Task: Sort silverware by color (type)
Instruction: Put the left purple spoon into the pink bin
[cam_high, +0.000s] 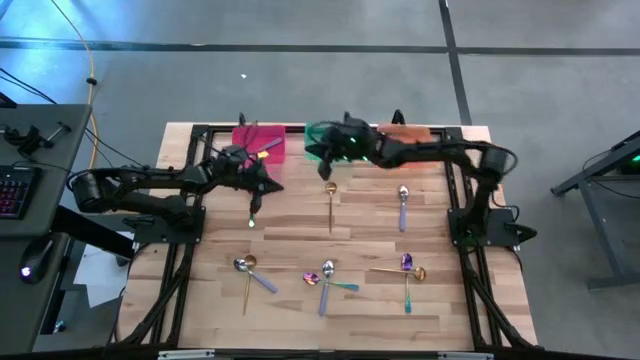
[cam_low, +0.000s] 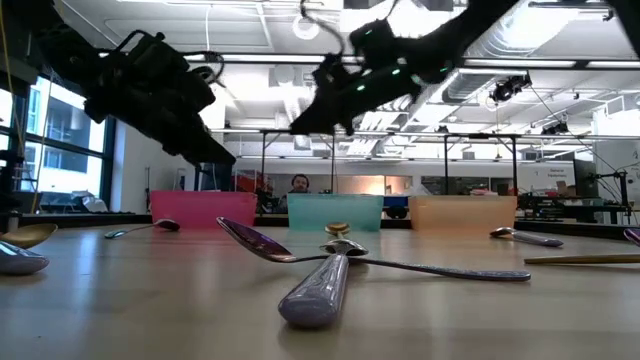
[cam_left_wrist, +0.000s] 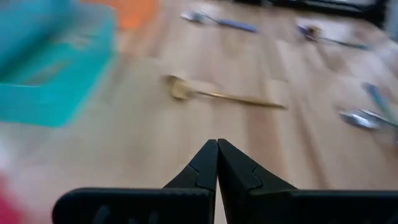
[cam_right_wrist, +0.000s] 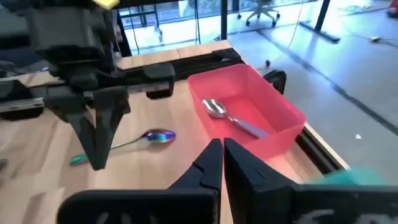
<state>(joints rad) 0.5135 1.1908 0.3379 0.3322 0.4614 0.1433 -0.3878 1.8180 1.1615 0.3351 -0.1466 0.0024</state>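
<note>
Spoons lie flat on the wooden table: a gold one (cam_high: 330, 203), a silver-lavender one (cam_high: 403, 207), an iridescent one with a teal handle (cam_right_wrist: 155, 136), and three small clusters (cam_high: 325, 277) near the front edge. Another silver spoon (cam_right_wrist: 231, 116) lies in the pink bin (cam_high: 258, 140). My left gripper (cam_left_wrist: 217, 158) is shut and holds nothing. It hangs in front of the pink bin, beside the iridescent spoon, and points at the gold spoon (cam_left_wrist: 217, 95). My right gripper (cam_right_wrist: 222, 155), shut and holding nothing, hovers at the green bin (cam_high: 322, 133), facing the pink bin (cam_right_wrist: 249, 109).
An orange bin (cam_high: 405, 133) stands right of the green bin along the far edge. The two arms are close together near the pink and green bins. A black frame (cam_high: 470, 290) runs along the table's sides. A person (cam_low: 300, 183) sits in the room behind the bins.
</note>
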